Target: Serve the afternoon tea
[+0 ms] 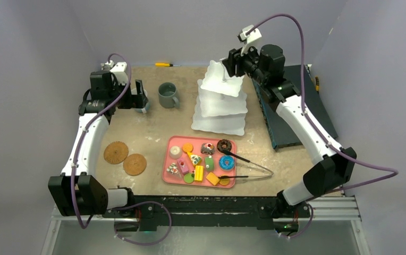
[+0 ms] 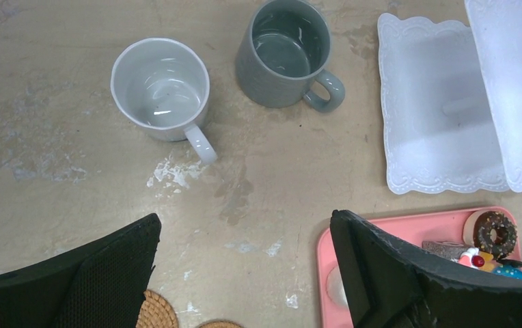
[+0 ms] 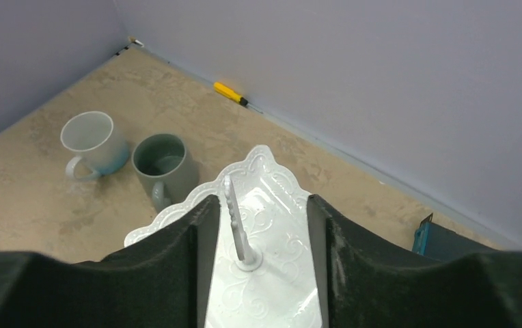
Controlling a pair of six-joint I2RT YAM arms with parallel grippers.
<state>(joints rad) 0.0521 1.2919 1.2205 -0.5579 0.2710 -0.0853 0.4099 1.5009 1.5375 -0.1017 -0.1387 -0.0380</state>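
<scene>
The white three-tier stand stands at the back centre. My right gripper is open above its top tier. The centre post rises between the jaws, nearer the left finger. The grey mug stands left of the stand. The white mug is beside it, mostly hidden under my left gripper in the top view. My left gripper is open and empty, high above the table. Toy pastries and a chocolate donut lie on the pink tray. Two cork coasters lie at front left.
Black tongs rest across the pink tray's right side. A dark blue box lies right of the stand, under my right arm. A yellow screwdriver lies by the back wall. Purple walls enclose the table.
</scene>
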